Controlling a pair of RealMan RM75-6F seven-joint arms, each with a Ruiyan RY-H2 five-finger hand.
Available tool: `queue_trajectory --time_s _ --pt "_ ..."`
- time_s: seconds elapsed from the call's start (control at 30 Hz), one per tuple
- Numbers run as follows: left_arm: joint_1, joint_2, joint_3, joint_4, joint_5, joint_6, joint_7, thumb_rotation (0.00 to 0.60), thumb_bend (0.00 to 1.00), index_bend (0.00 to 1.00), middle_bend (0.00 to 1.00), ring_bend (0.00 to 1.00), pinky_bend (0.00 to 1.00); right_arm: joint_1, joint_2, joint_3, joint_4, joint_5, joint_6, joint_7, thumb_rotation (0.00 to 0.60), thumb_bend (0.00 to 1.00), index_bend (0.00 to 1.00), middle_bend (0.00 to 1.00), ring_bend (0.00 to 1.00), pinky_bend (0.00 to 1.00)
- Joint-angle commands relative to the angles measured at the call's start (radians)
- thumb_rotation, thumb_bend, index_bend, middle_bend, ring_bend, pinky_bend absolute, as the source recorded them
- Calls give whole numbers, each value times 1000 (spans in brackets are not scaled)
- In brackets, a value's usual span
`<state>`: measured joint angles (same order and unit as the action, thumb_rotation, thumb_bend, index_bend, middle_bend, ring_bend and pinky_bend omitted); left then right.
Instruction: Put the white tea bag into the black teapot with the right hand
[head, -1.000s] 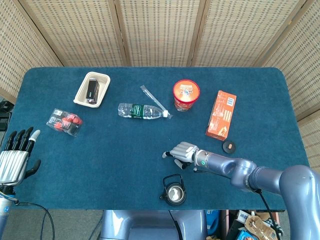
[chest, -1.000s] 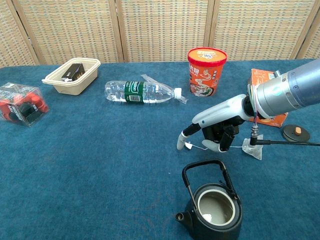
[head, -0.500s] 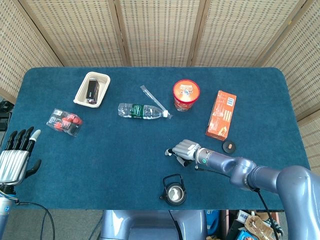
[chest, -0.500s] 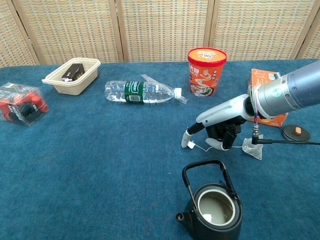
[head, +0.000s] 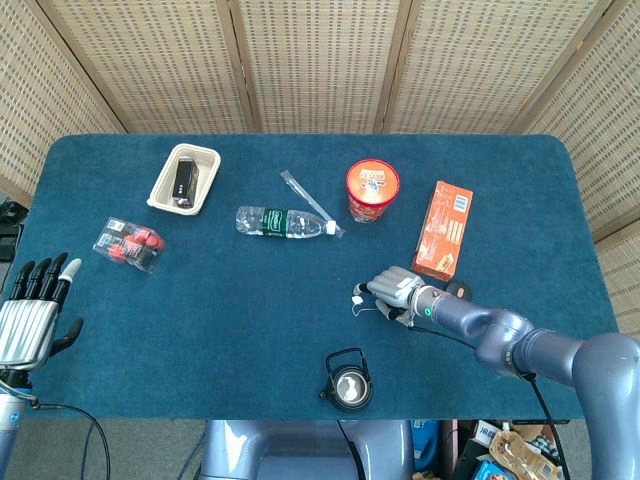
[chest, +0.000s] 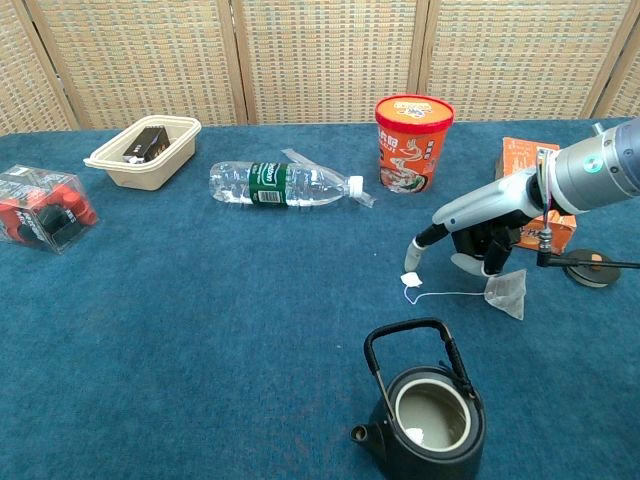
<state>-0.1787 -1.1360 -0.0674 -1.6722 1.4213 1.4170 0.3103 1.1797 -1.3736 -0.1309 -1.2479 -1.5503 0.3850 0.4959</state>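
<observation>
The right hand (chest: 485, 222) hovers low over the blue surface (chest: 200, 330), its fingers (chest: 440, 225) stretched out toward the robot's left with the lower ones curled under. The white tea bag (chest: 505, 293) sits just below the curled fingers, its pouch tilted on the cloth, while its string runs off to a small paper tag (chest: 410, 280) that lies right by the tip of the longest finger. Whether the fingers actually pinch the string or tag cannot be told from either view; the pouch itself appears to lie free of them.

The black teapot (chest: 428, 412) stands lidless near the front edge, well below and a little left of the fingers, its handle upright. Just behind the right hand lies the orange box (head: 443, 228), and beside it, to the right of the fingers, a small black lid (chest: 590, 269). The red noodle cup (chest: 413, 143) stands farther back from the fingertips, with a clear water bottle (chest: 285, 184) lying on its side beyond it to the left.

The left hand (head: 28, 320) hovers at the far left edge of the surface, fingers straight, apart and holding nothing.
</observation>
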Motion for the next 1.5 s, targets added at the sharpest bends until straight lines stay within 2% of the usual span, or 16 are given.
queue_trajectory --time_s 0.03,0.2,0.33,0.47,0.6,0.77,1.13,1.5 --pt "0 0 0 0 0 1 1 600 369 34 0 0 0 -10 8 2 8 15 -7 -21 600 937 188 969 981 1000" --pt "2 1 -1 -2 1 6 0 600 369 34 0 0 0 -25 17 12 11 39 -4 -52 600 937 188 969 981 1000" --pt "4 1 2 -4 5 9 -3 600 368 34 0 0 0 -52 28 31 -1 59 40 -81 600 929 189 949 981 1000" --pt "7 0 3 -3 6 12 -8 600 369 34 0 0 0 -115 29 71 -17 98 163 -150 600 720 221 854 969 1000" --pt "8 0 3 -1 8 15 -15 600 369 34 0 0 0 -170 17 111 -38 159 254 -234 600 521 297 764 856 1000" --pt "8 -1 4 2 10 15 -23 600 369 34 0 0 0 -216 -13 146 -54 208 336 -314 600 436 386 777 847 1000" --pt "13 -5 6 11 20 24 -37 600 369 34 0 0 0 -254 -98 198 -59 294 384 -483 600 412 472 845 854 1000" --pt "14 -5 9 11 23 24 -34 600 369 34 0 0 0 -246 -149 221 -52 341 343 -568 600 413 487 889 911 1000"
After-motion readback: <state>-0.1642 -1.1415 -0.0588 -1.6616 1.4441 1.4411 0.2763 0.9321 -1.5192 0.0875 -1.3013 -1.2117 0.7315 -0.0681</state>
